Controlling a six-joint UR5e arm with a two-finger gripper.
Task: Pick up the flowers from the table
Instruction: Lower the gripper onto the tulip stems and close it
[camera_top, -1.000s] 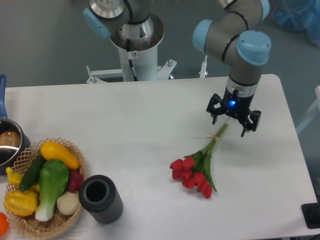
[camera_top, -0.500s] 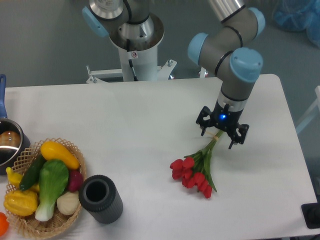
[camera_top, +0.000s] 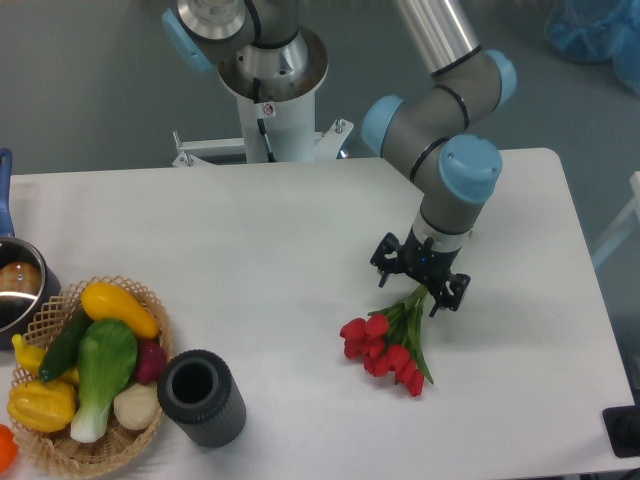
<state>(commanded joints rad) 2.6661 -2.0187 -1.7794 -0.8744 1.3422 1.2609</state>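
Note:
The flowers (camera_top: 390, 345), a small bunch of red tulips with green stems and leaves, lie on the white table (camera_top: 280, 230) right of its middle. The red heads point toward the front and the stems run up and right. My gripper (camera_top: 412, 291) is open and hangs straight over the upper part of the stems, with one finger on each side of them. The stem ends and the tan band are hidden under the gripper. I cannot tell whether the fingers touch the stems.
A wicker basket (camera_top: 140, 420) of yellow, green and purple vegetables stands at the front left. A dark ribbed cylindrical cup (camera_top: 201, 397) stands right beside it. A metal pot (camera_top: 20, 290) sits at the left edge. The robot base (camera_top: 265, 90) is behind the table.
My gripper has moved left and toward the front along the stems, from beyond their far end to over the stems near the leaves. The flowers have not moved.

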